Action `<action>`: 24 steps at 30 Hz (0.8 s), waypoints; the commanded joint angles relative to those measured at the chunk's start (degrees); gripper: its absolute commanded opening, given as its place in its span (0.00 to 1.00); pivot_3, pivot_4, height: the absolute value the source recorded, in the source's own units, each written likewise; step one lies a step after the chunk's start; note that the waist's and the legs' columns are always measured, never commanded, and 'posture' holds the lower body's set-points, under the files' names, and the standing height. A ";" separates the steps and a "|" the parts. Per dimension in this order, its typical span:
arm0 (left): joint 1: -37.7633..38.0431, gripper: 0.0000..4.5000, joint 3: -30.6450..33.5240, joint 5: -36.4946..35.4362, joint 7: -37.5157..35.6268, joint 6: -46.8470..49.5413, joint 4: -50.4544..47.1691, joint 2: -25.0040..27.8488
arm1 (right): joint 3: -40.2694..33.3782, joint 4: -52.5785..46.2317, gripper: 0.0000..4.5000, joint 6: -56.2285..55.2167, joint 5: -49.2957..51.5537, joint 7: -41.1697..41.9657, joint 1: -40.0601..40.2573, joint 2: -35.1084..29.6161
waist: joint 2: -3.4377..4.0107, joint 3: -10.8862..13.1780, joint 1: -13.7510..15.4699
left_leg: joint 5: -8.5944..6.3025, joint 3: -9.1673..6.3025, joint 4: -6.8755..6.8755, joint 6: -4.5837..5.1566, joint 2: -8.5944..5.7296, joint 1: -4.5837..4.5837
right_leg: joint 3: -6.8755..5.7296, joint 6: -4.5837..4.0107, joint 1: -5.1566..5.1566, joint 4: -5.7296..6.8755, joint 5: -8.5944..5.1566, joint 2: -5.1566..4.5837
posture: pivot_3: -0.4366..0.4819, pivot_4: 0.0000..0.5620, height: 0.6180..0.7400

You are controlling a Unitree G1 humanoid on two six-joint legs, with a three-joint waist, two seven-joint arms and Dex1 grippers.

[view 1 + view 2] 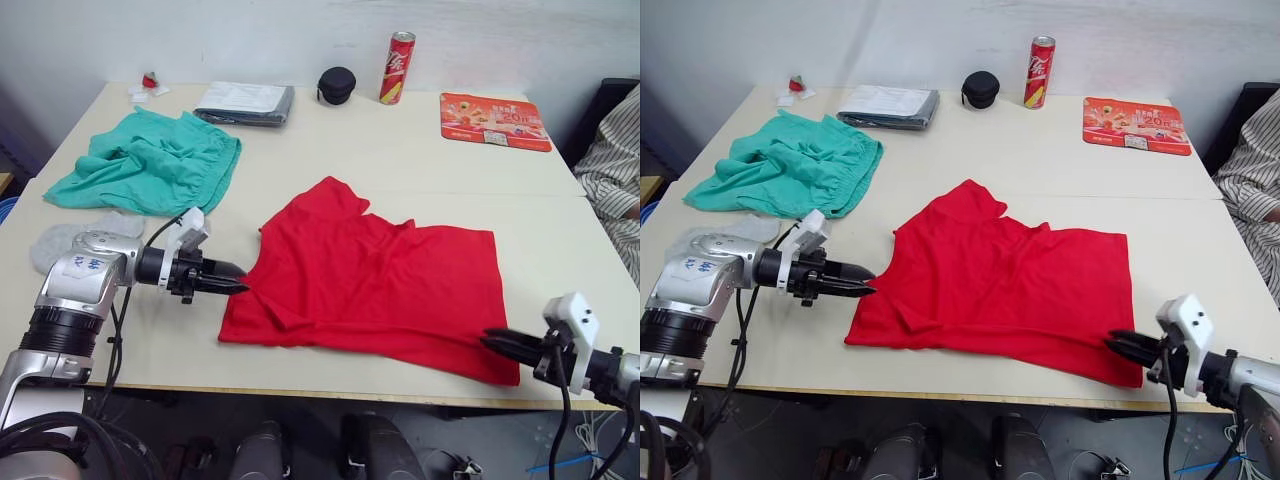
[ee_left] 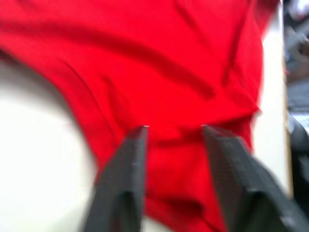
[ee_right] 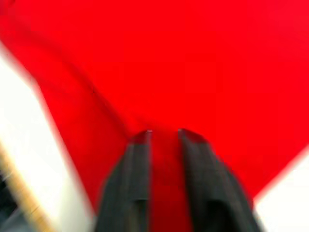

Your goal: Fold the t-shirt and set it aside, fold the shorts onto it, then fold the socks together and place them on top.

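Currently the t-shirt (image 1: 375, 290) lies spread beside the shorts (image 1: 150, 163); left gripper (image 1: 232, 283) and right gripper (image 1: 497, 342) straddle its edges, jaws apart. Risk: shallow bites slip, bunching fabric.

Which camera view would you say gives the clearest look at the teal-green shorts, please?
Either eye view: the shorts lie whole and crumpled at the table's far left. The wrist views face the t-shirt instead.
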 commanded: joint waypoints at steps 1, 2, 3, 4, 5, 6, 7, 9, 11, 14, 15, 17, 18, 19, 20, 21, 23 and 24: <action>2.23 0.75 7.80 -1.71 6.50 -6.33 -2.49 -1.85 | -6.18 -4.30 0.53 -4.64 -0.04 -3.25 1.76 2.41 | 0.00 0.00 0.02 | 0.00 0.00 0.00 -0.01 0.01 0.00 | -0.01 0.00 0.00 0.01 0.00 0.01 | 0.48 0.27 1.00; 2.89 0.83 9.73 -3.48 7.04 -5.27 -3.70 -2.25 | -7.46 -5.78 0.61 -5.15 0.24 -3.94 2.73 3.23 | -0.01 0.00 0.07 | 0.00 0.00 -0.01 -0.01 0.00 0.01 | 0.00 0.00 0.00 0.02 0.00 0.00 | 0.48 0.27 1.00; 4.01 0.88 11.09 -5.48 6.34 -3.88 -5.81 -2.11 | -8.57 -8.06 0.68 -5.64 0.71 -3.81 4.30 3.73 | -0.01 0.00 0.02 | 0.00 -0.01 -0.01 -0.02 0.01 0.01 | -0.01 0.00 0.00 0.02 0.00 0.01 | 0.48 0.27 1.00; 5.90 0.88 11.39 -7.26 3.94 -3.00 -8.78 -1.22 | -9.37 -11.17 0.68 -5.10 2.13 -3.41 6.35 4.24 | 0.00 0.00 0.02 | -0.01 -0.01 -0.02 -0.03 0.02 -0.01 | -0.01 0.01 -0.01 0.02 0.00 0.01 | 0.48 0.27 1.00; 7.81 0.88 11.11 -8.07 1.68 -3.57 -11.44 -0.33 | -9.40 -14.19 0.68 -4.60 3.73 -2.13 8.47 4.36 | 0.00 0.00 -0.03 | -0.01 -0.01 -0.04 -0.05 0.01 0.01 | 0.00 0.02 0.00 0.02 -0.01 0.01 | 0.48 0.27 1.00; 9.69 0.86 10.62 -8.54 -0.23 -4.09 -13.87 0.53 | -9.14 -16.98 0.66 -4.63 4.69 -1.26 10.44 4.65 | 0.01 -0.01 -0.05 | -0.03 0.00 -0.08 -0.07 0.02 0.01 | 0.01 0.03 0.00 0.01 -0.01 0.01 | 0.48 0.27 1.00; 11.75 0.81 9.57 -8.49 -2.28 -5.00 -16.32 1.58 | -8.21 -19.70 0.60 -4.13 5.81 -0.23 12.66 4.68 | 0.01 -0.01 -0.09 | -0.03 0.00 -0.14 -0.10 0.01 0.09 | 0.02 0.05 0.06 -0.01 -0.03 0.01 | 0.48 0.27 1.00; 15.26 0.67 7.63 -7.84 -5.67 -7.53 -20.04 3.07 | -5.47 -23.35 0.45 -5.53 4.80 1.33 16.08 4.61 | 0.02 -0.01 -0.08 | -0.03 0.01 -0.17 -0.10 0.01 0.14 | 0.05 0.05 0.08 -0.02 -0.04 0.01 | 0.48 0.27 1.00; 18.34 0.54 5.66 -6.82 -7.29 -10.70 -23.01 2.94 | -0.67 -24.80 0.30 -8.33 1.22 1.65 17.71 5.16 | 0.01 -0.02 -0.06 | -0.04 0.01 -0.19 -0.11 0.01 0.18 | 0.06 0.06 0.11 -0.04 -0.04 0.01 | 0.48 0.27 1.00; 20.81 0.32 2.26 -4.50 -6.46 -15.12 -24.63 0.72 | 6.92 -22.07 0.07 -13.91 -6.47 -0.06 15.96 6.14 | 0.01 -0.02 0.08 | -0.08 0.01 -0.19 -0.04 -0.01 0.19 | 0.08 0.07 0.14 -0.09 -0.01 -0.02 | 0.48 0.27 1.00; 21.22 0.24 0.76 -3.09 -6.42 -16.97 -24.21 0.12 | 9.17 -20.23 0.00 -15.24 -8.50 -0.76 14.66 6.49 | -0.02 -0.04 0.08 | -0.12 0.01 -0.18 0.04 -0.03 0.18 | 0.08 0.07 0.13 -0.09 -0.01 -0.03 | 0.48 0.27 1.00; 21.02 0.09 -1.90 0.06 -5.52 -20.72 -22.01 -1.37 | 12.58 -16.32 0.00 -17.69 -12.06 -2.15 11.84 7.20 | -0.03 -0.04 0.08 | -0.11 0.01 -0.17 0.07 -0.03 0.17 | 0.08 0.08 0.14 -0.13 0.01 -0.03 | 0.48 0.27 1.00; 20.71 0.02 -3.14 1.25 -5.30 -21.85 -20.99 -1.90 | 13.99 -14.34 0.00 -18.90 -13.43 -2.60 10.36 7.57 | -0.02 -0.04 0.08 | -0.11 0.01 -0.16 0.08 -0.04 0.15 | 0.08 0.07 0.11 -0.12 0.01 -0.03 | 0.48 0.27 1.00; 19.77 0.01 -4.53 2.66 -4.27 -22.84 -19.45 -3.25 | 15.44 -11.92 0.00 -20.18 -14.91 -3.20 8.57 8.01 | -0.03 -0.04 0.08 | -0.10 0.01 -0.16 0.07 -0.04 0.13 | 0.08 0.07 0.09 -0.12 0.00 -0.02 | 0.48 0.27 1.00; 19.10 0.01 -5.41 3.53 -3.62 -23.49 -18.37 -4.16 | 16.43 -10.26 0.00 -21.12 -15.84 -3.60 7.37 8.29 | -0.03 -0.04 0.12 | -0.10 0.01 -0.19 0.05 -0.04 0.14 | 0.07 0.05 0.09 -0.13 -0.01 -0.01 | 0.48 0.27 1.00; 18.20 0.01 -6.23 4.44 -2.59 -23.96 -17.22 -5.29 | 17.19 -8.77 0.00 -21.35 -16.19 -3.88 6.38 8.52 | -0.03 -0.04 0.14 | -0.09 0.01 -0.18 0.03 -0.04 0.14 | 0.05 0.04 0.09 -0.12 -0.02 -0.01 | 0.48 0.27 1.00; 16.04 0.01 -6.79 5.32 0.81 -22.86 -15.23 -8.21 | 17.33 -5.56 0.00 -21.29 -16.35 -5.27 4.68 9.24 | -0.03 -0.04 0.20 | -0.10 0.00 -0.16 0.04 -0.04 0.08 | 0.03 0.04 0.07 -0.12 -0.02 -0.01 | 0.48 0.27 1.00; 15.24 0.01 -6.86 5.97 2.33 -22.96 -13.94 -9.37 | 16.97 -3.78 0.00 -22.24 -16.77 -5.50 4.10 9.14 | -0.03 -0.04 0.17 | -0.10 0.00 -0.13 0.05 -0.04 0.07 | 0.01 0.04 0.07 -0.12 -0.01 -0.01 | 0.48 0.27 1.00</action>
